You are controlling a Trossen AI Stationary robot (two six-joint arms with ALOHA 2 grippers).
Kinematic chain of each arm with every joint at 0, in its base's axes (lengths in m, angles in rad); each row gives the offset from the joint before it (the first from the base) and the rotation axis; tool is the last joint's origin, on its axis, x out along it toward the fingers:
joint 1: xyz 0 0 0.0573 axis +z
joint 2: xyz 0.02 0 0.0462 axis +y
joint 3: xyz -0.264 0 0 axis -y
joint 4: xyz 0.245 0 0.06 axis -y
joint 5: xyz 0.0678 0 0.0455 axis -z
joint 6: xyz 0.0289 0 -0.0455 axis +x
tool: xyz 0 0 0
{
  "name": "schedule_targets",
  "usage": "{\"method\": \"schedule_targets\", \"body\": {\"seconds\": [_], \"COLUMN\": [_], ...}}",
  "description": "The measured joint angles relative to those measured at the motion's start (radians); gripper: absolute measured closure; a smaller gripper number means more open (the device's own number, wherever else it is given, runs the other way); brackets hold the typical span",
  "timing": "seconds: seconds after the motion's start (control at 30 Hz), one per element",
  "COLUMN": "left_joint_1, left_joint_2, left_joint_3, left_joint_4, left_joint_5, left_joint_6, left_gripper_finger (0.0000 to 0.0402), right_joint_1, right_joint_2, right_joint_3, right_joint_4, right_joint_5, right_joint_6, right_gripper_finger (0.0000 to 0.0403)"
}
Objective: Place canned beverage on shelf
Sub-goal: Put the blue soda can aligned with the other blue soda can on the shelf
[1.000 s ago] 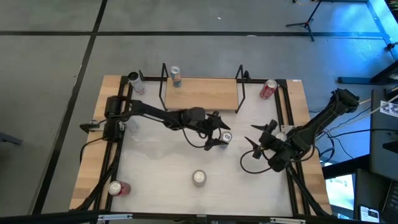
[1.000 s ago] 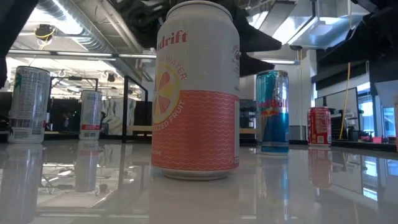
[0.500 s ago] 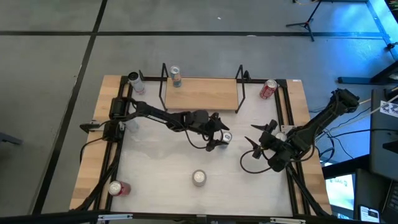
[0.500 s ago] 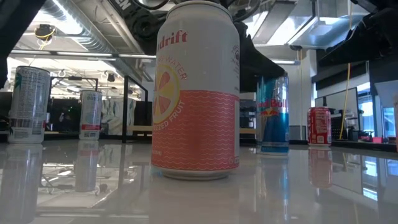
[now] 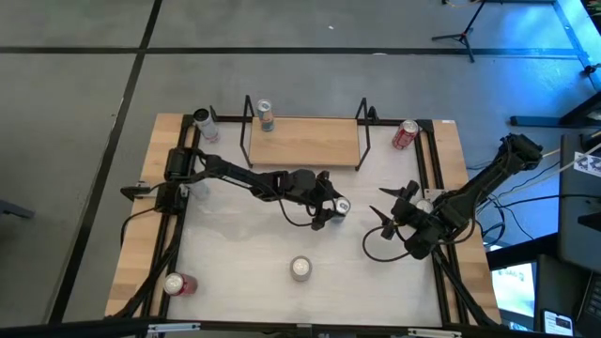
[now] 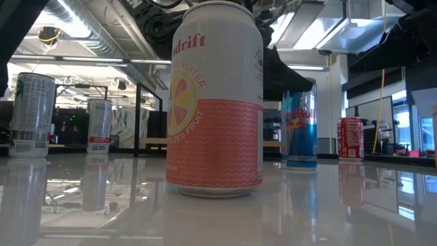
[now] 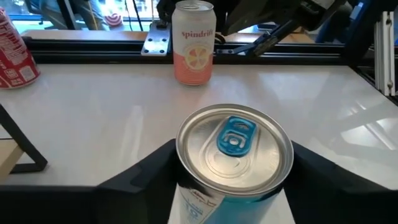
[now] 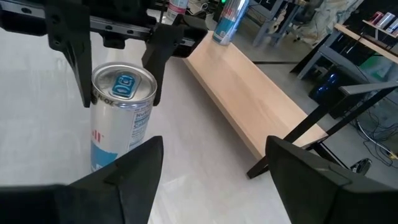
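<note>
Fingers of left tool [image 7: 233,180] straddle blue can [image 7: 234,155], not clamped yet, for shelf [image 5: 305,141]; right tool [image 8: 214,165] waits open.

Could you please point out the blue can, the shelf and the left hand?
blue can [image 7: 234,146]: left wrist view, its lid.
shelf [image 5: 305,143]: high view, bare wooden board.
left hand [image 5: 331,208]: high view, between its fingertips.

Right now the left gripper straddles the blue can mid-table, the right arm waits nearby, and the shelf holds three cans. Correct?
Not quite: the high view shows the shelf holding one can. The left gripper does straddle the blue can, and the right gripper waits nearby.
</note>
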Motion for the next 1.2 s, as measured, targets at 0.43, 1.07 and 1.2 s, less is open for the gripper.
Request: {"method": "schedule_targets", "body": {"seconds": [0.43, 1.07, 1.2], "left_joint_1": [-0.003, 0.194, 0.258], "left_joint_2": [-0.235, -0.543, -0.544], "left_joint_3": [-0.002, -0.033, -0.058], "left_joint_4": [-0.288, -0.768, -0.778], "left_joint_5": [-0.246, -0.587, -0.554], "left_joint_6": [-0.02, 0.007, -0.002], "left_gripper_finger": [0.0184, 0.0181, 0.0181], "right_joint_1": [0.0, 0.0, 0.0], "right_joint_2": [0.0, 0.001, 0.001], "right_joint_3": [0.0, 0.0, 0.0], "right_joint_4": [0.0, 0.003, 0.003], "right_joint_5": [-0.001, -0.005, -0.005], "right_joint_6": [0.0, 0.0, 0.0], "right_gripper_finger": [0.0123, 0.0123, 0.0123]}}
